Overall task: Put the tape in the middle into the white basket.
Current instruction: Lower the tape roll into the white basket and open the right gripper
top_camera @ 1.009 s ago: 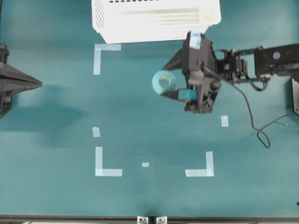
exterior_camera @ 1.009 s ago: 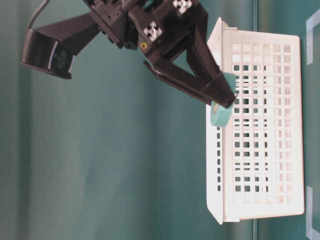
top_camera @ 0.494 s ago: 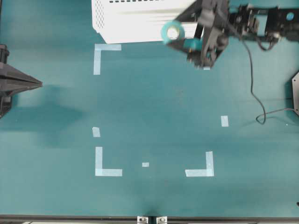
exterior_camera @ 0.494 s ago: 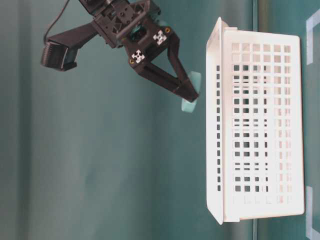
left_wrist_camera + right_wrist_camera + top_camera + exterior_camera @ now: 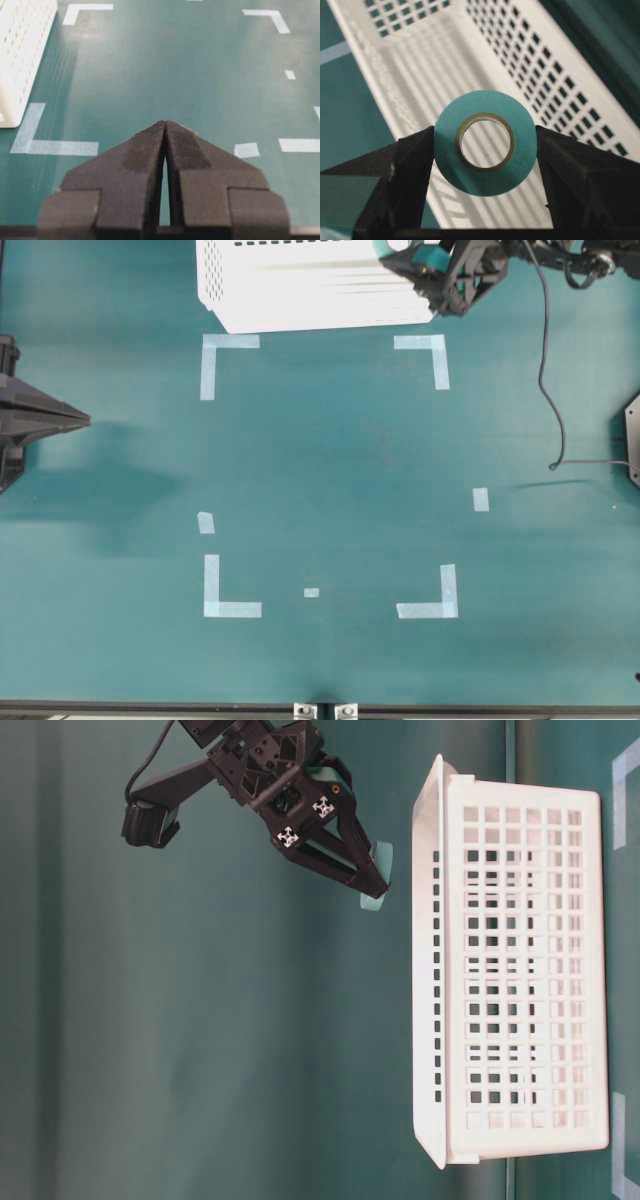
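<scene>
In the overhead view, the right claw (image 5: 440, 265) is at the top edge, over the right end of the white basket (image 5: 300, 290). Only a small teal piece of the tape (image 5: 425, 257) shows at the fingertips. The left claw (image 5: 45, 418) rests far away at the left side of the worktop (image 5: 330, 470), outside the pale corner marks (image 5: 425, 345) that outline the middle area.

In the table-level view, the tape (image 5: 377, 880) is pinched at the tips of the right claw (image 5: 372, 885), in the air, just beside the basket rim (image 5: 432, 970) and not yet inside.

In the left wrist view, the left claw (image 5: 165, 131) has its two fingers pressed together, holding nothing; it seems parked because it is not needed.

In the right wrist view, the right claw (image 5: 485, 145) pinches the tape (image 5: 485, 142) from both sides, with the beige core facing the camera. The ribbed basket bottom (image 5: 445, 65) lies behind it. I judge the roll is held above the opening so it can drop inside when released.
</scene>
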